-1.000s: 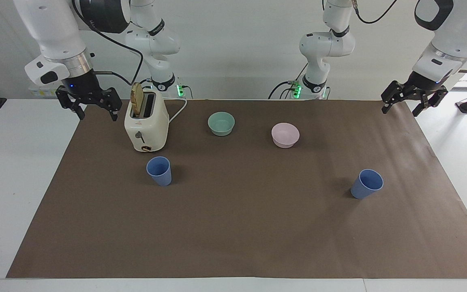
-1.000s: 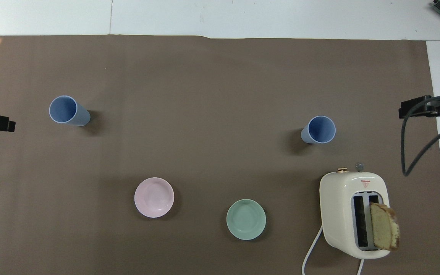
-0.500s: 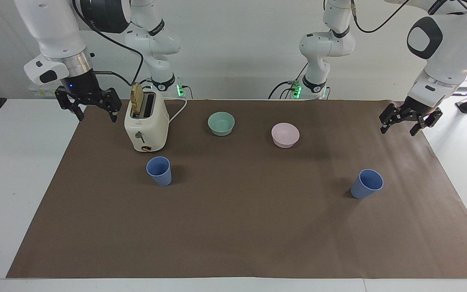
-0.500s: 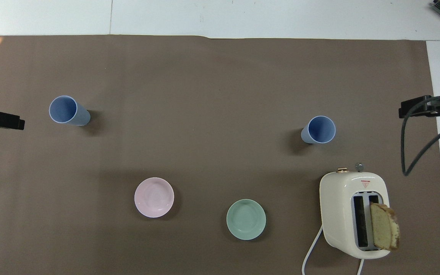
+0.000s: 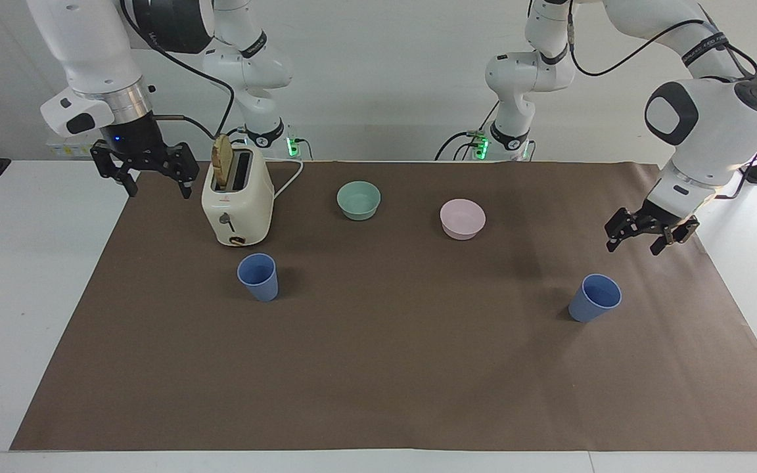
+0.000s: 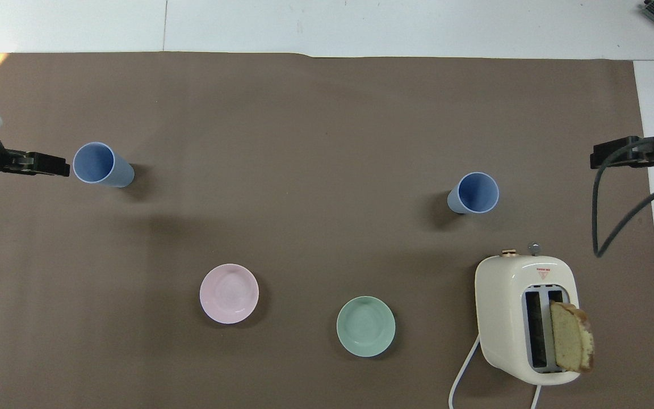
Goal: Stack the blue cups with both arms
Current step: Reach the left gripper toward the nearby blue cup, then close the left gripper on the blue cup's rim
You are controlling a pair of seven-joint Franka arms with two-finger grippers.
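Two blue cups stand upright on the brown mat. One cup [image 5: 594,297] [image 6: 101,165] is toward the left arm's end. The other cup [image 5: 258,277] [image 6: 474,193] is toward the right arm's end, just farther from the robots than the toaster. My left gripper [image 5: 633,247] [image 6: 49,165] is open and empty, in the air over the mat beside the first cup, apart from it. My right gripper [image 5: 159,191] [image 6: 616,159] is open and empty, held over the mat's edge beside the toaster, waiting.
A cream toaster [image 5: 237,203] [image 6: 523,315] with a bread slice [image 5: 222,162] in one slot stands near the right arm's end, its cord trailing toward the robots. A teal bowl [image 5: 359,200] [image 6: 365,326] and a pink bowl [image 5: 462,219] [image 6: 229,293] sit nearer to the robots than the cups.
My left gripper has come down and moved in over the mat toward the cup at its end. The right gripper has stayed almost still. Nothing on the table has moved.
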